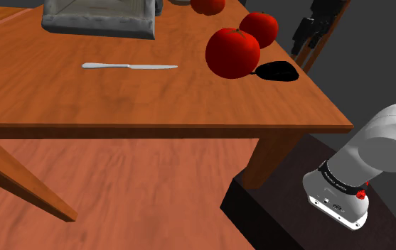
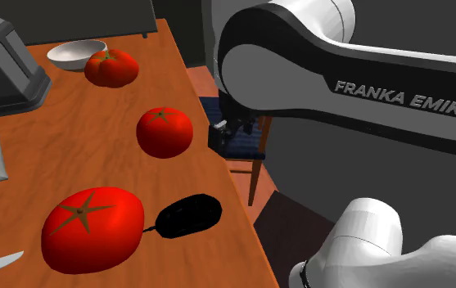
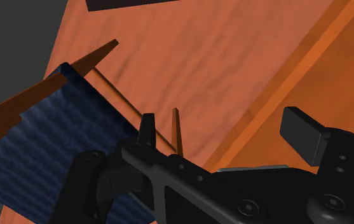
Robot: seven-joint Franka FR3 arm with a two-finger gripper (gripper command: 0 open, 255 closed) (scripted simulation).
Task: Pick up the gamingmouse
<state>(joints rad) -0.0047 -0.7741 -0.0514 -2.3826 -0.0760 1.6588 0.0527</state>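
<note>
The black gaming mouse (image 1: 278,72) lies at the table (image 1: 118,106) edge, right of centre in the shoulder view's upper part, just beside the big red tomato (image 1: 232,52). Its long axis runs roughly across the tabletop toward that edge, as the second exterior view's lower middle shows. The gripper (image 1: 308,32) hangs off the table, up and right of the mouse in the shoulder view, apparently above a blue chair seat (image 3: 54,133). In the wrist view its fingers (image 3: 302,130) stand apart with nothing between them. The move needs travel back over the edge, then down.
</note>
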